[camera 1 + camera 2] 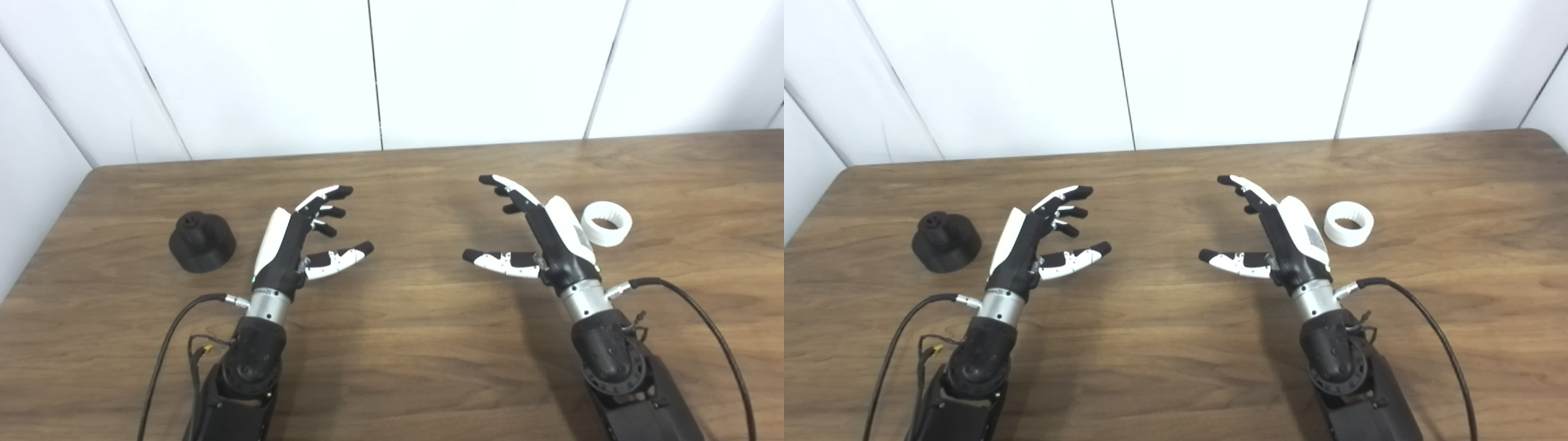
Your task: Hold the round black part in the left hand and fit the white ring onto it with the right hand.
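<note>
both hands are empty with fingers spread — the left hand (294, 242) and right hand (548, 239) face each other palm-inward over the table (404, 355), likely poised to reach outward. the round black part (201, 241) sits just left of the left hand; the white ring (606, 223) lies just right of the right. a label on the right hand's back is too small to read.

No text or label can be read.

both hands, left hand (1038, 239) and right hand (1274, 236), hover open over the table (1176, 367). black part (946, 241) sits left, white ring (1349, 223) right.
</note>
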`<state>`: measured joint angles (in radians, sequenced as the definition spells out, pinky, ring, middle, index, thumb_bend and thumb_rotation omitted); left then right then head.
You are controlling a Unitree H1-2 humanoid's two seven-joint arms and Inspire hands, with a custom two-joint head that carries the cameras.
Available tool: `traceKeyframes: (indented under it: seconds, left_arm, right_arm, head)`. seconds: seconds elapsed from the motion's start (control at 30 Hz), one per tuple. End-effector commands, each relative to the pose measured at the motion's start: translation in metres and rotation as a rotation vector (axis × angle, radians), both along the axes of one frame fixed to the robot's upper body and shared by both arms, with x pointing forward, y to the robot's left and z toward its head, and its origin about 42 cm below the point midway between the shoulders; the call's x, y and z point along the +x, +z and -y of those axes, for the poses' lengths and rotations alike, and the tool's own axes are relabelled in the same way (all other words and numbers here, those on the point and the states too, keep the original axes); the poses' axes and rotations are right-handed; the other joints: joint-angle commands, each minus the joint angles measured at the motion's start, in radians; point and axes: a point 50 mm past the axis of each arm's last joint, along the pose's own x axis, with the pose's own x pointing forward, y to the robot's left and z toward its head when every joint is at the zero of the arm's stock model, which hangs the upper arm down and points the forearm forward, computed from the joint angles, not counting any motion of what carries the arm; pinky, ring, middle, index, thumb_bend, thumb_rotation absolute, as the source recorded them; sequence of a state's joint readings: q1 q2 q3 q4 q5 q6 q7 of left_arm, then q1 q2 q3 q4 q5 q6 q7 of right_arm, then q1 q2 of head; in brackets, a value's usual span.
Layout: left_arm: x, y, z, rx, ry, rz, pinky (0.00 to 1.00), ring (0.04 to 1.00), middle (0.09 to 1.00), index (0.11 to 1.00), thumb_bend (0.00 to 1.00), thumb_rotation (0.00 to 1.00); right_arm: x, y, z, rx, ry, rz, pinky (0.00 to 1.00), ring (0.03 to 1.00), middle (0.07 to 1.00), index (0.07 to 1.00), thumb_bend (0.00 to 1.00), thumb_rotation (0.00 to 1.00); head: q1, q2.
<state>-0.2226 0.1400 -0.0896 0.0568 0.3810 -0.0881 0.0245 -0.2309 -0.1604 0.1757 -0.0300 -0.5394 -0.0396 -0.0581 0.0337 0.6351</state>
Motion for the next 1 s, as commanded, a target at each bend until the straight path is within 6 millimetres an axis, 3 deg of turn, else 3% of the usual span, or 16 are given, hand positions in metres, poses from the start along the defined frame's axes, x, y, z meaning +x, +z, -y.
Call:
traceKeyframes:
  seconds: [0.0, 0.4, 0.6, 0.83, 0.97]
  left_arm:
    - [0.004, 0.018, 0.002, 0.004, -0.01, 0.068, 0.58, 0.725, 0.83, 0.782, 0.68, 0.17]
    - [0.006, 0.015, 0.031, 0.029, -0.013, 0.057, 0.61, 0.74, 0.831, 0.788, 0.67, 0.21]
    - [0.006, 0.015, 0.039, 0.028, -0.011, 0.055, 0.64, 0.747, 0.83, 0.789, 0.68, 0.21]
    - [0.007, 0.015, 0.035, 0.023, -0.013, 0.062, 0.64, 0.758, 0.834, 0.788, 0.67, 0.2]
    - [0.007, 0.016, 0.033, 0.059, 0.002, 0.063, 0.62, 0.742, 0.835, 0.794, 0.68, 0.24]
  right_arm:
    - [0.006, 0.024, -0.003, 0.008, 0.006, 0.094, 0.72, 0.835, 0.877, 0.848, 0.69, 0.24]
    - [0.006, 0.021, 0.025, 0.019, 0.007, 0.09, 0.7, 0.822, 0.872, 0.842, 0.69, 0.19]
    - [0.007, 0.023, 0.031, 0.022, 0.007, 0.097, 0.68, 0.811, 0.867, 0.836, 0.7, 0.16]
    - [0.009, 0.024, 0.031, 0.028, 0.013, 0.084, 0.72, 0.828, 0.875, 0.845, 0.69, 0.18]
    - [0.009, 0.025, 0.031, 0.026, 0.016, 0.084, 0.72, 0.832, 0.878, 0.845, 0.69, 0.18]
  head:
    - [0.015, 0.0]
    - [0.254, -0.027]
    - [0.263, -0.028]
    - [0.253, -0.026]
    - [0.253, -0.026]
